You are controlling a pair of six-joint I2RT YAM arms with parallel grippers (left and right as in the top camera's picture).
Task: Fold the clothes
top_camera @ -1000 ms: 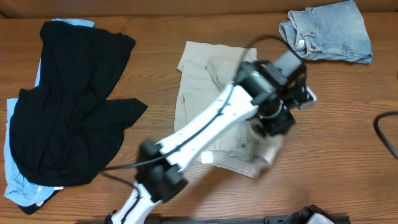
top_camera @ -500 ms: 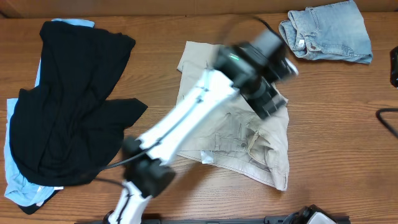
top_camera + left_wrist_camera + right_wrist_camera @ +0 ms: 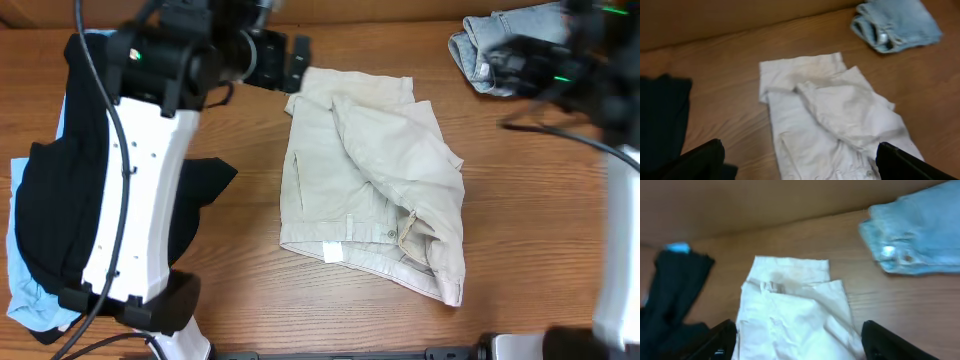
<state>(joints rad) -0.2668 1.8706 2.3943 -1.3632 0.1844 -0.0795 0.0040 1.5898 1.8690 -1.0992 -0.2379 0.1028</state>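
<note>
The pale beige khaki shorts [image 3: 370, 190] lie crumpled in the middle of the table, one part folded over the top and a small white label at the front edge. They also show in the left wrist view [image 3: 830, 115] and the right wrist view [image 3: 790, 310]. My left gripper [image 3: 290, 65] is open and empty, raised above the shorts' back left corner [image 3: 800, 165]. My right gripper [image 3: 525, 65] is open and empty, raised at the back right [image 3: 800, 345]. The faded denim shorts [image 3: 490, 50] lie at the back right, partly hidden by my right arm.
A black garment [image 3: 100, 170] lies spread at the left on top of a pale-blue garment [image 3: 20, 290]. The left arm's white links cross over it. A brown wall runs along the back of the table [image 3: 740, 20].
My left arm has swung from over the right side of the beige shorts to the back left, leaving them uncovered. My right arm has come into view at the back right.
</note>
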